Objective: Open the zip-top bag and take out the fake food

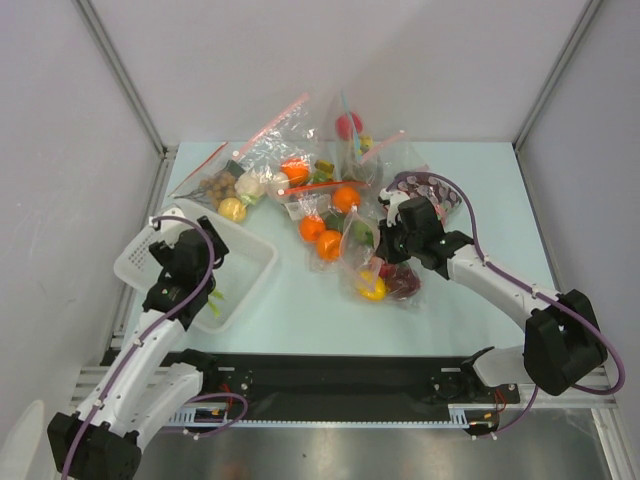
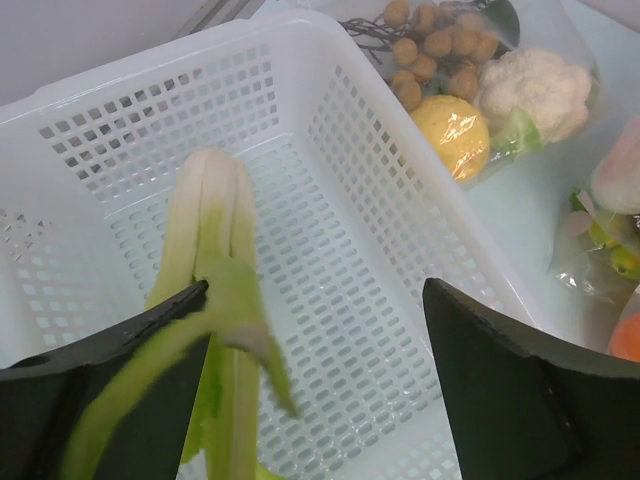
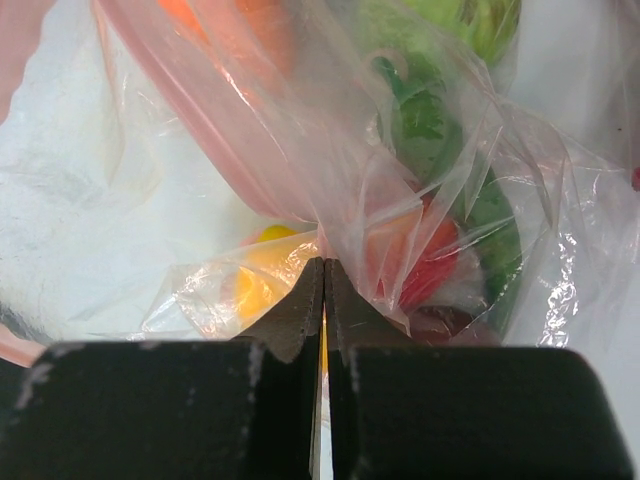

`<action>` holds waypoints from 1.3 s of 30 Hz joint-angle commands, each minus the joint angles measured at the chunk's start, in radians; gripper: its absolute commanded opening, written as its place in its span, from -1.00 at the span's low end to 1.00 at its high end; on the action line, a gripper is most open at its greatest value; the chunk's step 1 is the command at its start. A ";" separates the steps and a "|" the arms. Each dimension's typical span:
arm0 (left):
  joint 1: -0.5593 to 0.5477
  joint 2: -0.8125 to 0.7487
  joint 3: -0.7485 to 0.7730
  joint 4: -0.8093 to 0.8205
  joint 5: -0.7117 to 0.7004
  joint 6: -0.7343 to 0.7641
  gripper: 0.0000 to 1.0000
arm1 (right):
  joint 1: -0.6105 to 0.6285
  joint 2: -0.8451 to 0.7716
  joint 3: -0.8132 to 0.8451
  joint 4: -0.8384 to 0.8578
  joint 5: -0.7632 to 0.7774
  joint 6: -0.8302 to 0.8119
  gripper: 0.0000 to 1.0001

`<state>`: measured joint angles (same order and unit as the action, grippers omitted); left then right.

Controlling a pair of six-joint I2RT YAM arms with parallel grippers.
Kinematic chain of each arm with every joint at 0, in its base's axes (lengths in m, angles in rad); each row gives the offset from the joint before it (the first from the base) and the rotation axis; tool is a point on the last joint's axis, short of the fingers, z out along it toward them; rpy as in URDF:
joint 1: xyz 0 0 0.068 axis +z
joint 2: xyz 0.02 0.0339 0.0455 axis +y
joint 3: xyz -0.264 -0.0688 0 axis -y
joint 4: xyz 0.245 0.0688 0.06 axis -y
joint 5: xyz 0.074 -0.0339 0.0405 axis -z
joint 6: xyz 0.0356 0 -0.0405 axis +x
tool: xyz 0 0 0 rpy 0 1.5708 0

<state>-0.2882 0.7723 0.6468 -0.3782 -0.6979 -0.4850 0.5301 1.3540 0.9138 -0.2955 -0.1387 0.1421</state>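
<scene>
On the counter, the right claw pinches shut on the zip-top bag, likely thin, slippery and limp, best gripped at its stiffer zip strip; the left claw gapes wide over a leek in a basket.

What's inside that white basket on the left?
A white-and-green leek lies on the floor of the white basket, below the open left pincer. The pincer's black fingers hide part of the basket.
</scene>
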 commanded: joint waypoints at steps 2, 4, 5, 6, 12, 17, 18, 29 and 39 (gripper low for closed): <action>0.009 0.005 0.016 0.070 0.023 0.032 0.80 | -0.007 -0.013 0.039 -0.014 0.028 -0.016 -1.00; 0.009 0.002 0.028 0.081 0.043 0.037 0.82 | -0.007 -0.019 0.042 -0.021 0.031 -0.018 -1.00; 0.009 -0.001 0.034 0.085 0.057 0.040 0.87 | -0.008 -0.023 0.043 -0.025 0.033 -0.018 -1.00; 0.011 -0.004 0.039 0.094 0.113 0.061 0.87 | -0.009 -0.027 0.048 -0.028 0.034 -0.019 -1.00; 0.009 0.051 0.115 0.105 0.317 0.154 0.95 | -0.010 -0.041 0.071 -0.053 0.047 -0.022 -1.00; 0.009 0.113 0.165 0.059 0.483 0.180 1.00 | -0.010 -0.055 0.077 -0.060 0.053 -0.021 -1.00; 0.008 0.114 0.165 0.068 0.504 0.184 0.99 | -0.010 -0.056 0.079 -0.065 0.054 -0.021 -1.00; -0.204 0.256 0.319 0.228 0.618 0.289 0.97 | -0.012 -0.093 0.154 -0.148 0.071 -0.033 -1.00; -0.535 0.564 0.619 0.298 0.690 0.318 0.97 | 0.043 -0.199 0.206 -0.241 0.056 -0.024 -1.00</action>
<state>-0.8005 1.2865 1.2041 -0.1398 -0.0498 -0.1890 0.5446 1.1919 1.0657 -0.5056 -0.0856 0.1219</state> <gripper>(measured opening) 0.985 0.009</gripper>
